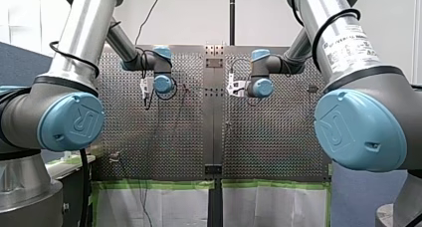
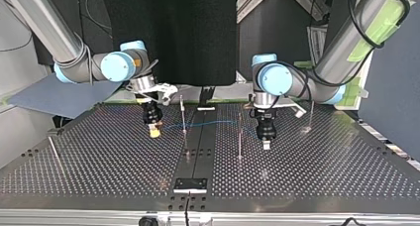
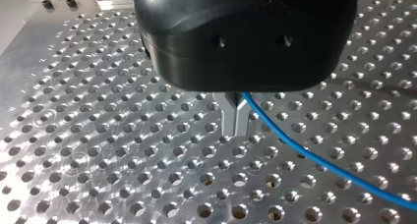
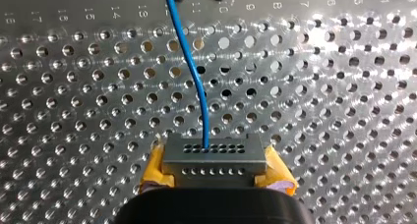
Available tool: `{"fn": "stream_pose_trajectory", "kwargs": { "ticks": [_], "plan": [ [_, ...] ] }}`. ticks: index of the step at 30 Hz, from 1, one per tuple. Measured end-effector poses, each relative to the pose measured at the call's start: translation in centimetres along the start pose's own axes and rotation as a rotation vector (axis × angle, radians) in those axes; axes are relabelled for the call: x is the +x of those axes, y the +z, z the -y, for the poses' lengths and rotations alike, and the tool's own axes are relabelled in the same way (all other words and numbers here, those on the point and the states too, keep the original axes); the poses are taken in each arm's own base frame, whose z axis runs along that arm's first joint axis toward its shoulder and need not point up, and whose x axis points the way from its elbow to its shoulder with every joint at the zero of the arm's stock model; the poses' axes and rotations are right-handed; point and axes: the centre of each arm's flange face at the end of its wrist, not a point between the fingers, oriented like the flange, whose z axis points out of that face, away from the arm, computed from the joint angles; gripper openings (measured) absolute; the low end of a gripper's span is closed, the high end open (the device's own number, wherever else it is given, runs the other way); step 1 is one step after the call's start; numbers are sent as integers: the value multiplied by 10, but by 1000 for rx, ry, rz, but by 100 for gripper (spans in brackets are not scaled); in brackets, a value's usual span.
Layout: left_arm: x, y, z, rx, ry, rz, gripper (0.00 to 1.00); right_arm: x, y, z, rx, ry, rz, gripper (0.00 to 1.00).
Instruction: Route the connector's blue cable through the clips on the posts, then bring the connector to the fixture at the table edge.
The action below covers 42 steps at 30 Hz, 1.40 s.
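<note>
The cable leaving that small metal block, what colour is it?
The cable is blue, clearest in the right wrist view.

Both arms extended inward, wrists pointed down. My right gripper [image 2: 155, 132] (yellow pads) clamped the connector [image 4: 212, 157]; my left gripper [image 2: 266, 145] had its metal fingers [image 3: 227, 117] closed on the blue cable [image 3: 314, 157].

The perforated metal table [image 2: 99, 161] fills the top view's lower half. Thin posts [image 2: 239, 141] stand near its centre (another at the right), and a dark fixture [image 2: 190, 185] sits at bottom centre.
</note>
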Motion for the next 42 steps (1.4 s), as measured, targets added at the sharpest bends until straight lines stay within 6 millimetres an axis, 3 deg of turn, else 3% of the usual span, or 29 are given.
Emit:
{"fn": "stream_pose_trajectory", "kwargs": {
  "ticks": [11, 25, 27, 29, 30, 31, 32, 33, 34, 36, 42],
  "plan": [
    [-2, 3, -2, -4, -14, -3, 0, 8, 26, -3, 36, -4, -28, 0],
    [23, 13, -2, -10, 9, -61, 0, 10, 29, -6, 35, -5, -26, 0],
    [23, 15, -3, -12, 4, -59, 4, 11, 29, -6, 34, -5, -27, 0],
    [22, 16, -3, -14, -1, -55, 28, 11, 30, -6, 34, -6, -28, 0],
    [22, 17, -4, -14, -5, -53, 46, 11, 30, -6, 34, -6, -28, 0],
    [22, 17, -4, -14, -8, -52, 46, 11, 30, -6, 34, -6, -28, 0],
    [22, 17, -3, -13, -10, -52, 57, 11, 30, -6, 34, -6, -28, 0],
    [22, 17, -3, -10, -13, -51, 57, 11, 30, -6, 34, -6, -27, 0],
    [22, 17, -3, -7, -15, -51, 69, 11, 30, -6, 34, -6, -27, 0],
    [22, 17, -3, -5, -20, -51, 83, 11, 30, -6, 34, -5, -26, 0],
    [22, 15, -2, -18, -31, -54, 100, 10, 29, -6, 34, -5, -22, 0]
  ]
}}
